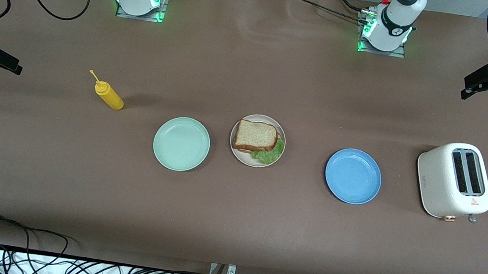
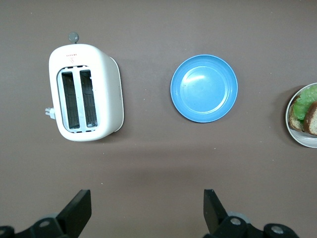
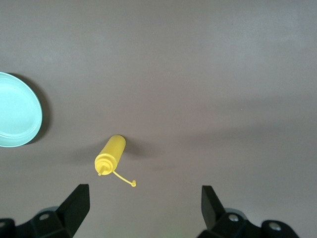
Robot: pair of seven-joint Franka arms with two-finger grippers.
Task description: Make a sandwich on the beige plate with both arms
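A brown table holds a row of things, all about equally near the front camera. From the right arm's end to the left arm's end they are a round mint green plate (image 1: 181,143), a round pale beige plate (image 1: 236,151) with a raised rim, a round blue plate (image 1: 353,176), and a cream white two-slot toaster (image 1: 454,180).

The sandwich (image 1: 257,137) sits on the beige plate: pale bread with dark crusts on top, and a ruffled green lettuce leaf (image 1: 269,155) poking out at the edge nearer the camera.

A little farther from the camera, toward the right arm's end, a yellow squeeze bottle (image 1: 109,95) stands with its cap hanging off.

Both arms wait at the table's ends. The left gripper (image 1: 476,86) hangs over the left arm's end, fingers spread wide, holding nothing. The right gripper (image 1: 4,62) hangs over the right arm's end, fingers likewise spread and empty.
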